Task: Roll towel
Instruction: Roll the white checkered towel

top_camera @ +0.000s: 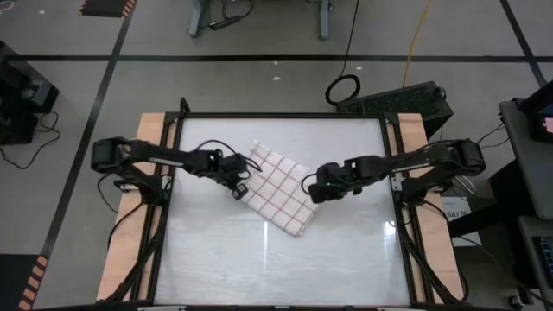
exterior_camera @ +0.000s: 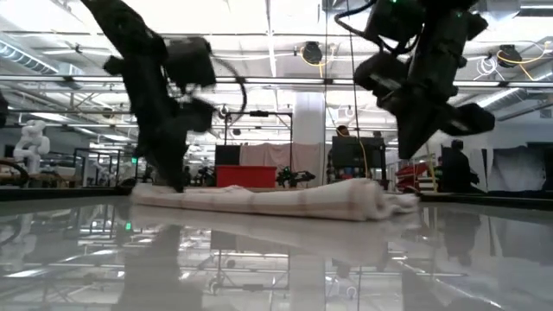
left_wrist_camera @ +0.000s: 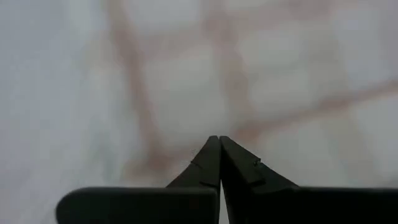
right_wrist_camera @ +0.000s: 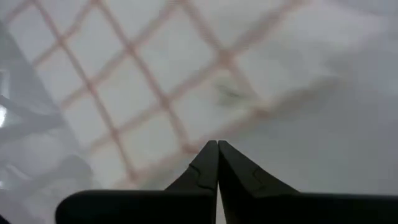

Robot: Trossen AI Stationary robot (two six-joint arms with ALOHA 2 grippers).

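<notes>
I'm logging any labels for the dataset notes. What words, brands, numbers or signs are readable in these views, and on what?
No text can be read in any view.
The towel carries only a grid of red-brown lines, no lettering.
The white sheet beside the table's right edge has markings too small to read.
The left gripper and right gripper show no labels.

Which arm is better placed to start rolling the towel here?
Probably left. The left tool sits down at the towel's edge, fingers closed; in the low view it reaches the cloth. The right tool, also closed, hangs above the opposite edge.
</notes>
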